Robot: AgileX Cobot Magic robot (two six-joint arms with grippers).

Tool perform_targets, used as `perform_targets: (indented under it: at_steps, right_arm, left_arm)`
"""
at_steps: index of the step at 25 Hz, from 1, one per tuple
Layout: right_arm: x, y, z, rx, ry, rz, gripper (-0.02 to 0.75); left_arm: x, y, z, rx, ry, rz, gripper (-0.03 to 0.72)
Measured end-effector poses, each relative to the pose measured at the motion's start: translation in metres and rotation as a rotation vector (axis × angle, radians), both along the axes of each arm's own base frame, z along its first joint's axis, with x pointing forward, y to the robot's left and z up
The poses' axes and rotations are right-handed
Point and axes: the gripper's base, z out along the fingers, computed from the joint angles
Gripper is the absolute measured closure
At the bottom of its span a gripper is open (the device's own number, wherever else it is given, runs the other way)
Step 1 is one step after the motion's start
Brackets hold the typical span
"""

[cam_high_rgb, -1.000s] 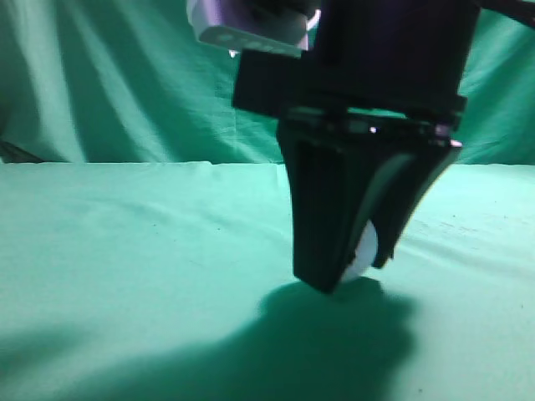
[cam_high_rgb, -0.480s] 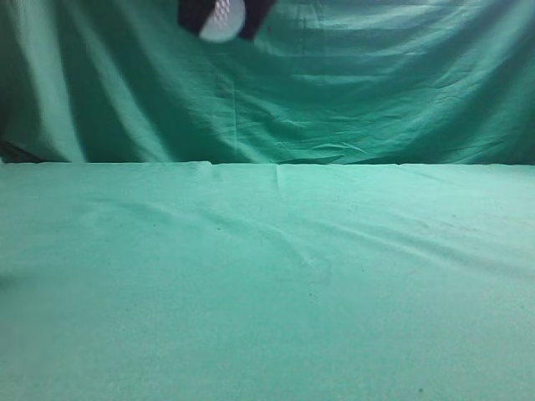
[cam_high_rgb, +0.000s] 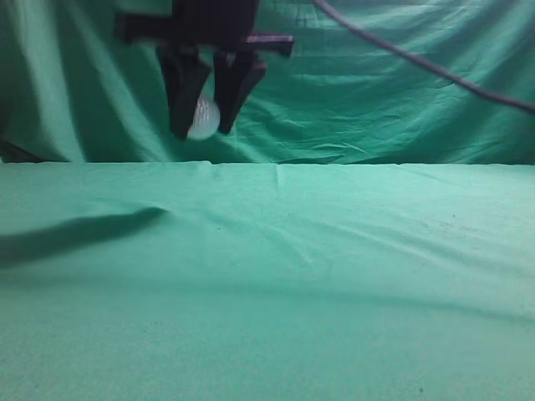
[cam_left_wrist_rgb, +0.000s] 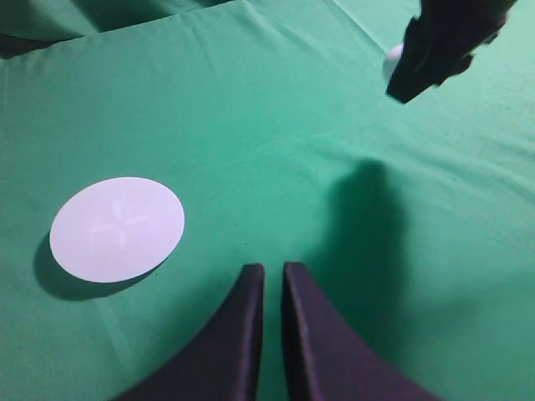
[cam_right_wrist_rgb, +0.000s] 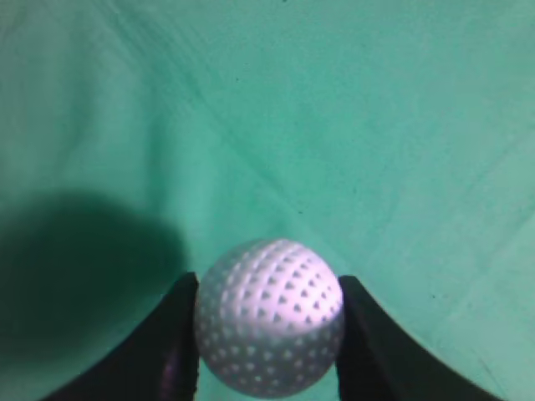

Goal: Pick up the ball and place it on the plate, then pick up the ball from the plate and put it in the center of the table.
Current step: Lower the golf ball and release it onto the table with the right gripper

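Right wrist view: the golf ball (cam_right_wrist_rgb: 270, 316) is clamped between the right gripper (cam_right_wrist_rgb: 267, 334) fingers, held aloft for carrying. The plate (cam_left_wrist_rgb: 117, 228) is seen beyond the left gripper (cam_left_wrist_rgb: 272, 280), whose jaws are nearly closed on nothing

The surface (cam_high_rgb: 334, 276) is covered in matt, creased green cloth — the ball (cam_right_wrist_rgb: 269, 316) is dimpled all over; the plate (cam_left_wrist_rgb: 117, 228) looks smooth and matt.
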Motion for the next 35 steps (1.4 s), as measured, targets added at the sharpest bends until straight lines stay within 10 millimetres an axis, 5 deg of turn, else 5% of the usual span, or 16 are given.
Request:
perform_targets:
  at_steps: [7, 18, 24, 26, 29, 33, 35]
  right_arm:
    - [0.015, 0.017, -0.047, -0.017, 0.048, -0.004, 0.412]
    - [0.017, 0.023, -0.062, 0.018, 0.066, -0.013, 0.412]
    - [0.018, 0.024, -0.064, 0.026, 0.059, -0.013, 0.205]
    - [0.018, 0.024, -0.063, 0.028, 0.057, -0.012, 0.213]
    - [0.018, 0.024, -0.043, 0.047, 0.035, -0.011, 0.172]
    - [0.013, 0.018, 0.019, 0.099, -0.027, -0.007, 0.188]
    - [0.006, 0.011, 0.055, 0.121, -0.059, -0.011, 0.278]
  left_arm:
    - [0.000, 0.000, 0.000, 0.000, 0.000, 0.000, 0.637]
    - [-0.001, 0.000, 0.000, -0.001, -0.008, 0.000, 0.637]
    - [-0.001, 0.000, 0.000, -0.001, -0.008, 0.000, 0.637]
    - [-0.001, 0.000, 0.000, -0.001, -0.008, 0.000, 0.637]
    - [-0.001, 0.000, 0.000, -0.001, -0.008, 0.000, 0.637]
    - [-0.001, 0.000, 0.000, -0.001, -0.008, 0.000, 0.637]
    - [-0.001, 0.000, 0.000, -0.001, -0.008, 0.000, 0.637]
